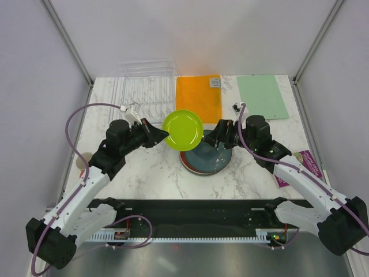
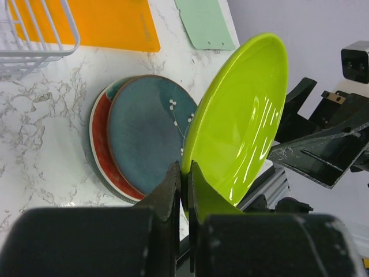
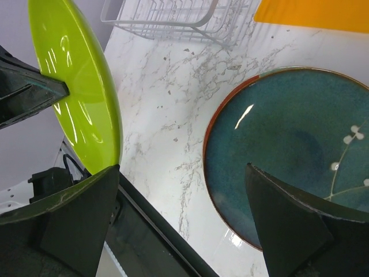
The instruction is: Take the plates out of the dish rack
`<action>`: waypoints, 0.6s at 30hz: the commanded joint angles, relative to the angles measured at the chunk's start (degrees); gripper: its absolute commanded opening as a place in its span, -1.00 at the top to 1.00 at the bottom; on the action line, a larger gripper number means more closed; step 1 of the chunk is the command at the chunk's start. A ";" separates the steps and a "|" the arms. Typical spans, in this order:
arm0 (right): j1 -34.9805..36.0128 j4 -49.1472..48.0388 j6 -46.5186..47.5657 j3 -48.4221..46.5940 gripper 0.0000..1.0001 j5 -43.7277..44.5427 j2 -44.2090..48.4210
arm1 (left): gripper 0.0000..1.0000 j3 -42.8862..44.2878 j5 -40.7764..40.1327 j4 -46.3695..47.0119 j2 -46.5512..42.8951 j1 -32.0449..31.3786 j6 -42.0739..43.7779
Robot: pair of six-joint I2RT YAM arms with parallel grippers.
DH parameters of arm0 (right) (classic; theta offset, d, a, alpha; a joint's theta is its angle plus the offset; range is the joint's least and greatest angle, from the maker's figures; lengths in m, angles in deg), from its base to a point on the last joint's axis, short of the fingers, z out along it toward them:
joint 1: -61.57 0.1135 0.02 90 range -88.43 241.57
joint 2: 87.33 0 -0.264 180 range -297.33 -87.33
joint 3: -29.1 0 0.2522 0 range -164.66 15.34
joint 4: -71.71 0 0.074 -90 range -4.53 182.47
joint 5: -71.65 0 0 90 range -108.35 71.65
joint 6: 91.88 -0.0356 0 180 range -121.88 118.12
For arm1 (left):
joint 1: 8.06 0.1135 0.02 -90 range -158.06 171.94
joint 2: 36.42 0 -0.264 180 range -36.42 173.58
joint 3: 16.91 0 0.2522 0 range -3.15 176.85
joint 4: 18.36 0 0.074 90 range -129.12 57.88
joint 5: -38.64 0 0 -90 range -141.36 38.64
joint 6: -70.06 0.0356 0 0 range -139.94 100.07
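My left gripper (image 1: 163, 136) is shut on the rim of the lime-green plate (image 1: 183, 130) and holds it in the air, tilted, over the left part of the plate stack; it shows clamped between the fingers in the left wrist view (image 2: 242, 115). The stack lies flat on the table: the dark teal-blue plate (image 1: 212, 160) on top, the red plate (image 2: 99, 151) under it, a grey-green rim (image 2: 92, 167) at the bottom. My right gripper (image 1: 210, 140) is open and empty, just right of the lime plate, above the stack. The clear dish rack (image 1: 144, 86) stands at the back left, holding no plates.
An orange mat (image 1: 199, 95) lies behind the stack and a pale green mat (image 1: 262, 95) at the back right. A purple packet (image 1: 308, 164) lies at the right edge. A round pale object (image 1: 82, 160) sits at the left edge.
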State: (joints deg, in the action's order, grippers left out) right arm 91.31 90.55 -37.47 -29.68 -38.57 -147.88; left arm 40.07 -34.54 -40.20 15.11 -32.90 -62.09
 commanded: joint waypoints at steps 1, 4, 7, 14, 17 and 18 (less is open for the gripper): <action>2.43 -4.38 -1.06 -0.95 -0.96 0.19 -0.97 | 0.95 -1.30 0.06 5.00 -0.55 -2.32 -3.90; 2.87 -4.12 -1.06 -0.60 -0.96 1.24 -0.27 | 0.95 -2.17 -2.31 3.95 -1.08 -2.41 -3.90; 2.96 -3.24 -0.27 -0.43 -0.96 2.91 1.66 | 0.95 -2.97 -4.34 3.16 -1.43 -2.49 -3.73; 2.87 -3.76 -0.26 -0.51 -0.96 2.21 0.00 | 0.95 -3.76 -4.25 4.12 -0.46 -3.19 -4.43; 3.13 -4.55 -0.62 -0.16 -0.96 1.25 -1.23 | 0.95 -3.58 -4.34 4.65 -0.20 -3.90 -4.52; 3.22 -4.55 -0.70 0.01 -0.96 1.07 -1.93 | 0.96 -3.67 -3.82 5.34 -0.20 -3.99 -4.61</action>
State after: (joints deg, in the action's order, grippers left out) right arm 94.15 88.83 -37.69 -29.57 -35.80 -148.27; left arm 35.98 -38.59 -39.26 14.65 -36.02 -63.94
